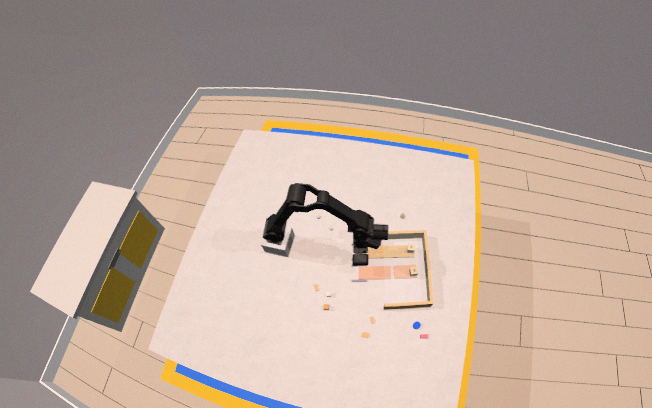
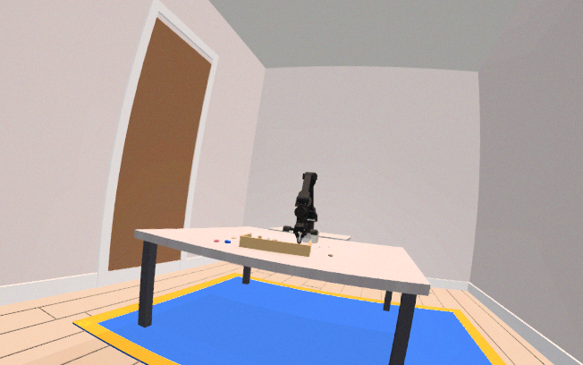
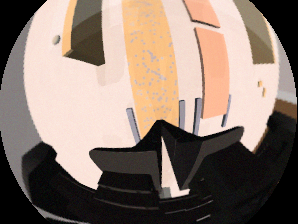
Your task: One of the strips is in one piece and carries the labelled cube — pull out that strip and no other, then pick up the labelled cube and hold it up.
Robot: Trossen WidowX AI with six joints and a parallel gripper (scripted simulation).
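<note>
Speckled orange strip (image 1: 387, 251) (image 3: 151, 60) runs unbroken between low guide rails. Shut jaws of the gripper (image 1: 360, 254) (image 2: 299, 241) (image 3: 161, 125), holding nothing, meet over its near end, inside the rails' span.

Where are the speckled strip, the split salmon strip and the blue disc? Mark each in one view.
speckled strip (image 1: 389, 251) (image 3: 152, 60): top and wrist views, upper face.
split salmon strip (image 1: 374, 272) (image 3: 216, 72): top and wrist views, longer piece.
blue disc (image 1: 416, 325) (image 2: 227, 241): top and exterior views, middle.

Strip (image 1: 390, 251) (image 3: 152, 62): orange-yellow, speckled grey-violet. Split strip (image 1: 375, 272) (image 3: 215, 75): salmon. Claw (image 1: 360, 250) (image 2: 299, 241) (image 3: 160, 123): black and dark grey. Surface (image 1: 250, 310) (image 2: 358, 255) (image 3: 45, 100): pale pinkish white.
</note>
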